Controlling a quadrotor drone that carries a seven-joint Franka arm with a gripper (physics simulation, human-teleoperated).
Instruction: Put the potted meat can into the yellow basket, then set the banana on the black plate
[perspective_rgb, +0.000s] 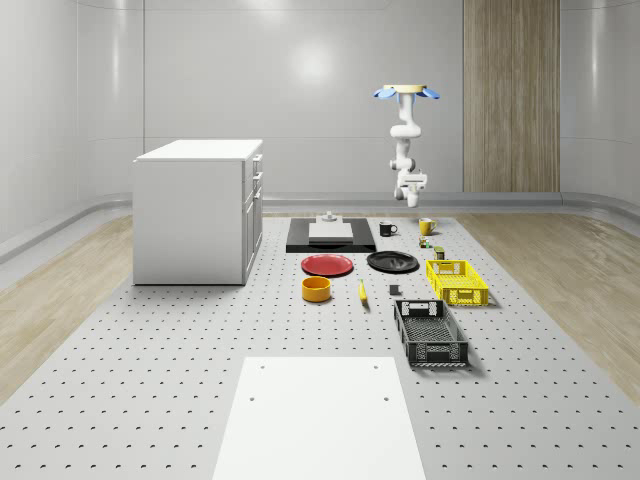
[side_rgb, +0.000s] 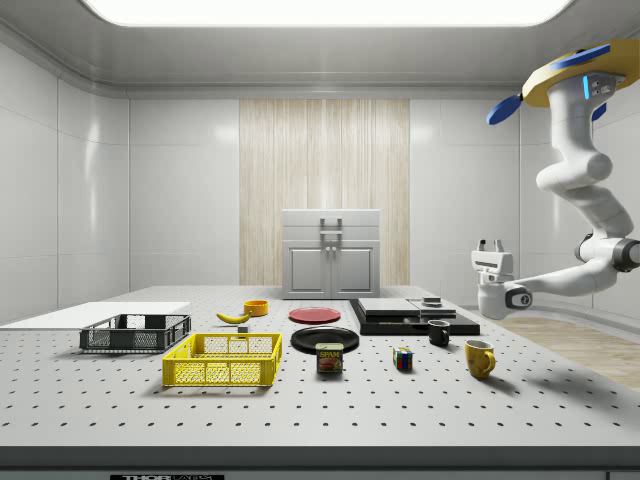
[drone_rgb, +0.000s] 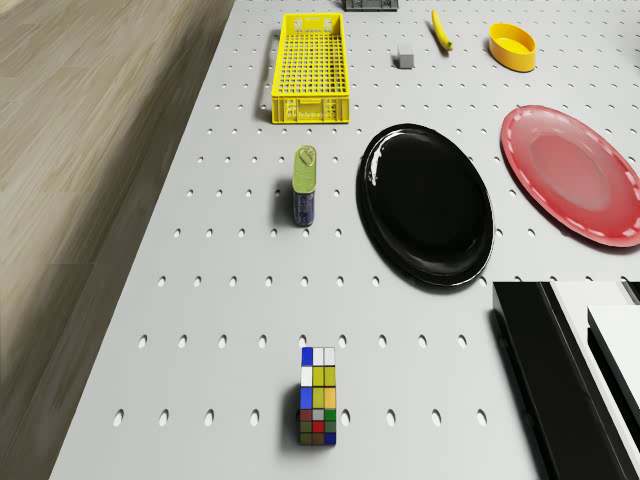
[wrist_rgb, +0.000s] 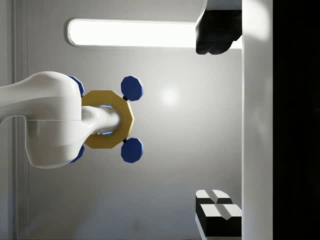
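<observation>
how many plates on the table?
2. The black plate lies beside the potted meat can; the red plate lies on the black plate's other side, near the orange bowl. None looks hidden.

Drone (side_rgb: 572, 78) hovers high past the surface's (side_rgb: 300, 410) far end. Hand (side_rgb: 491, 246) hangs above the mug (side_rgb: 479, 357). Can (side_rgb: 329, 357) sits below and well away from the hand, beside the basket (side_rgb: 224, 359); plate (side_rgb: 325, 339) just behind can; banana (side_rgb: 233, 317) farther off.
</observation>
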